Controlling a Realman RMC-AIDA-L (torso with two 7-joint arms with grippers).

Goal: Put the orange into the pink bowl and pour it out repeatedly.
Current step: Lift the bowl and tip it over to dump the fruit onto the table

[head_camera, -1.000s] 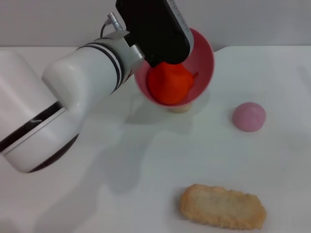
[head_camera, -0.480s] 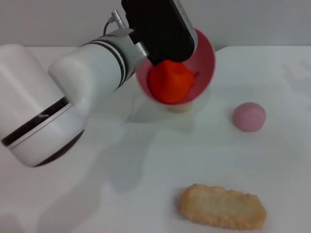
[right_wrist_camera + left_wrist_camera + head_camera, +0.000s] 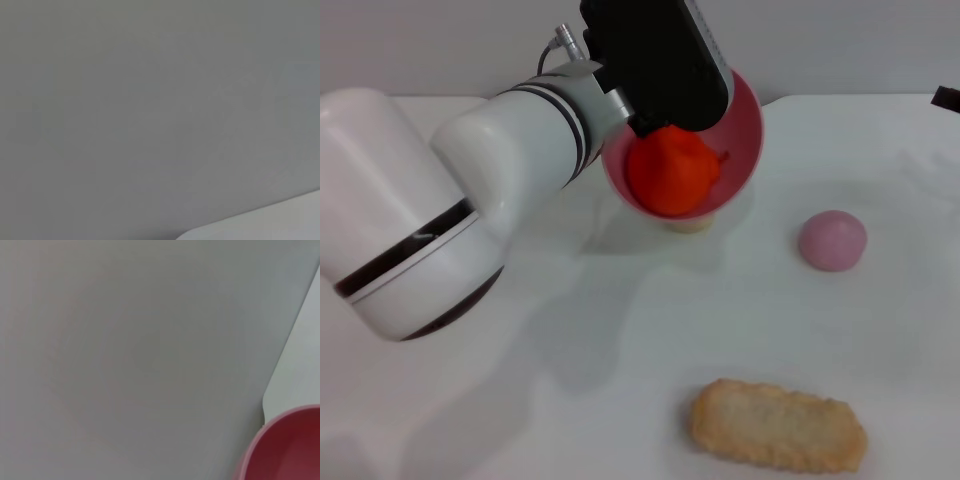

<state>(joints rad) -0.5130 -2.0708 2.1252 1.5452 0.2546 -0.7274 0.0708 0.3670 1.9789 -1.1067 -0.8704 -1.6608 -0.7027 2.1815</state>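
Note:
In the head view the pink bowl (image 3: 744,150) hangs tilted above the table at the back, its mouth turned toward me. The orange (image 3: 668,178) lies inside it against the lower wall, stem nub pointing right. My left gripper (image 3: 660,112) comes in from the left on its white arm and holds the bowl's upper rim; its black body hides the fingers. A piece of the pink bowl's rim (image 3: 285,450) shows in the left wrist view against the grey wall. My right gripper is out of view but for its tip.
A small beige ball (image 3: 690,222) sits on the table just under the bowl. A dull pink ball (image 3: 832,240) lies to the right, and a long biscuit-like piece (image 3: 778,425) near the front. The dark tip of my right gripper pokes in at the right edge.
The left arm and the tilted bowl with the orange have crept slightly right and farther back. The tip of my right gripper at the right edge is new.

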